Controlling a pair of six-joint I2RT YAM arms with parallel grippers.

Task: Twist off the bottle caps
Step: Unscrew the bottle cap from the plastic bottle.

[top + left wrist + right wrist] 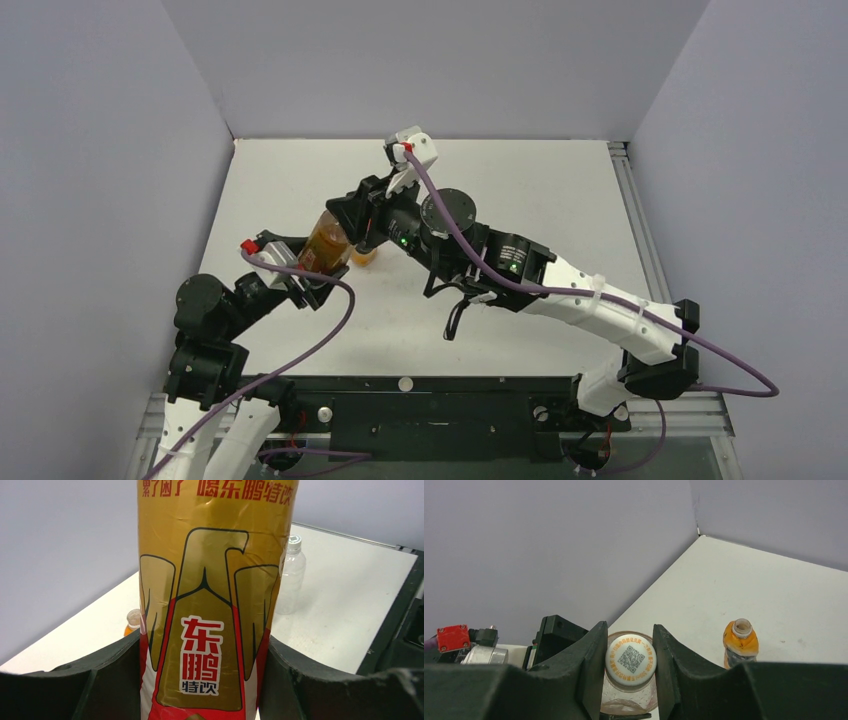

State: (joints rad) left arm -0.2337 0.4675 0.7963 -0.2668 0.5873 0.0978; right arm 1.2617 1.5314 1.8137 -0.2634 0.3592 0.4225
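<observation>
My left gripper [308, 268] is shut on the body of the reddish-brown bottle [326, 243], which has a gold and red label [215, 605], and holds it tilted above the table. My right gripper [352, 222] is shut on its white cap [630, 659], printed with a QR code, one finger on each side. The orange bottle [739, 642] stands on the table just beyond, its neck open with no cap; it also shows in the left wrist view [132, 621]. The clear bottle [291, 577] stands upright with a white cap [294, 541]. No blue cap is in view.
The white table [560, 190] is walled by grey panels at the back and both sides. A black rail [430, 400] runs along the near edge. The right arm [560, 290] stretches across the table's middle and hides the clear bottle from above.
</observation>
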